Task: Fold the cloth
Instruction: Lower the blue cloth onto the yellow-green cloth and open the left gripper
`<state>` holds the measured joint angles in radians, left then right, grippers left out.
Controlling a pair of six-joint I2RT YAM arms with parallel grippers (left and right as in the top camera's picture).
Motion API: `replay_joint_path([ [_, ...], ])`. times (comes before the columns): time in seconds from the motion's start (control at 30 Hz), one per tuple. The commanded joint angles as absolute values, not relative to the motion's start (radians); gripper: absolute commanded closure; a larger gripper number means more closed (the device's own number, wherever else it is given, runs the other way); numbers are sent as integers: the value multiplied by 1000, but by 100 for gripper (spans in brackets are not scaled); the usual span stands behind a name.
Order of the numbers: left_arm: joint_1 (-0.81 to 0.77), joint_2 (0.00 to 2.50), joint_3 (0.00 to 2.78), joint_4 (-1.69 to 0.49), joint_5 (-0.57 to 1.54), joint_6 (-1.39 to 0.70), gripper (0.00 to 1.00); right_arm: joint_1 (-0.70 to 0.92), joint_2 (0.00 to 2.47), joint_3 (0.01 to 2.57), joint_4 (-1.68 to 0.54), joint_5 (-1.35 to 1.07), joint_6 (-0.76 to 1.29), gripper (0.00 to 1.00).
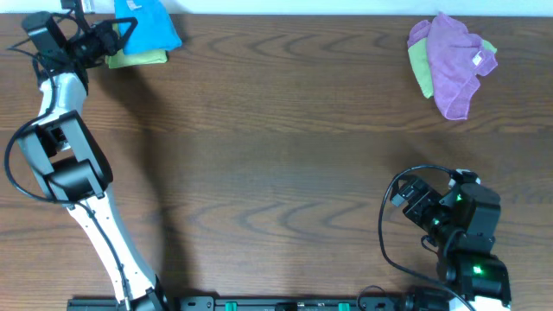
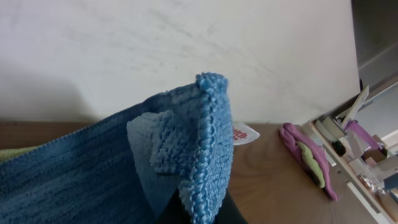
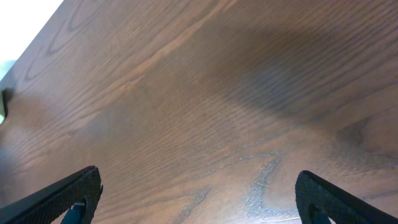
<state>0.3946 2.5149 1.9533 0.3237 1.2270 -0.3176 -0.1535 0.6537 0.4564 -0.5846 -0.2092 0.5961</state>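
The left gripper (image 1: 119, 36) is clamped on the cloth (image 1: 147, 26). In the left wrist view its jaws are together at the bottom of the frame, with a pinched fold of the sky-blue, fuzzy fabric and its stitched hem standing up between them. The rest of the cloth trails away to one side, and a small white label (image 2: 244, 132) shows at its edge. The cloth sits at the worktop's (image 1: 259, 155) far left corner, bunched over a lime-green cloth (image 1: 143, 59) whose edge shows beneath it. The left arm stretches from the worktop's near left edge along the left side to that corner, its wrist turned to the right. The right gripper (image 3: 198, 180) holds nothing, its fingers (image 3: 68, 196) spread wide above bare wood. The right arm is folded low at the worktop's near right corner. At the worktop's far right lies a crumpled purple cloth (image 1: 454, 60) over another green cloth (image 1: 422, 73).
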Motion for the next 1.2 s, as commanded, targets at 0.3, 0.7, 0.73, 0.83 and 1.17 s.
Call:
replay_joint_path([
  [0.3,400,2628,1980,491,1152,-429,94,-162,653,464,-583,-244,617,1],
  [0.7,441,2627,2024,535,1084,-434,94,-162,653,464,-583,-244,632,1],
  [0.73,444,2627,2025,533,1077,-434,94,-162,653,464,-583,-244,633,1],
  [0.83,447,2628,2025,517,1062,-434,94,-162,653,464,-582,-244,632,1],
  [1.17,447,2628,2025,451,1007,-424,76,-162,653,464,-559,-244,636,1],
])
